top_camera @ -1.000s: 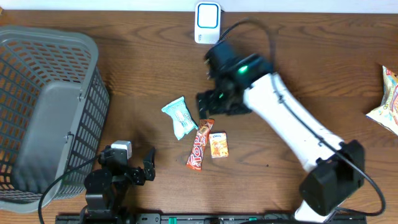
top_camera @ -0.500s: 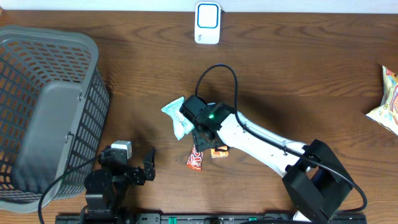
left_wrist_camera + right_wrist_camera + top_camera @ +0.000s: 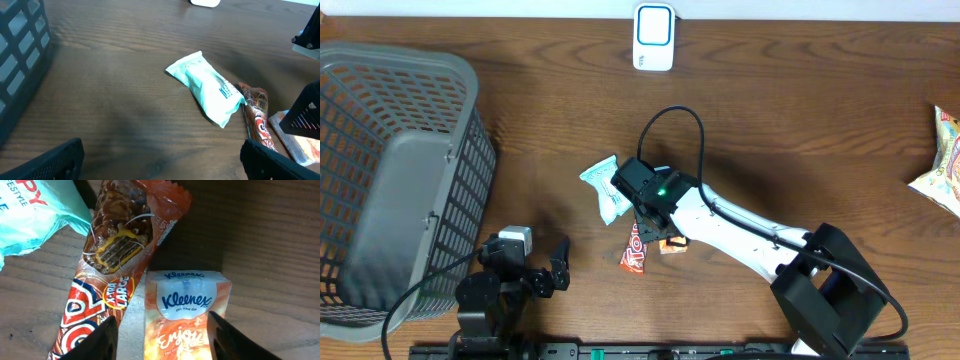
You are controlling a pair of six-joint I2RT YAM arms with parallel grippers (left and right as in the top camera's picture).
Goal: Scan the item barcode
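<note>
Read the orange tissue pack (image 3: 185, 305) first: it says "Kleenex", "On The Go" and, lower down, "Enjoy". Touching its left edge lies a chocolate bar (image 3: 115, 265) in a red-orange wrapper with a yellow "XTRA LARGE" badge and big white letters "OP". A teal packet (image 3: 35, 215) overlaps the bar's top corner. Its print is cut off – you can only make out "PY" and "STYLE".

All three sit near the middle of a dark wood-grain table (image 3: 820, 120). A white and blue scanner (image 3: 653, 37) stands at the far edge, well apart from them. A snack bag (image 3: 942, 160) pokes in at the right edge.

Your right gripper (image 3: 161, 325) is down over the Kleenex pack, with its jaws apart on either side of it. The left finger stands clear of the pack, and the right one is at the pack's edge.

Your left gripper (image 3: 160, 150) rests near the front edge with its jaws spread wide and nothing between them. Beside it stands a grey slatted basket (image 3: 400, 60).
</note>
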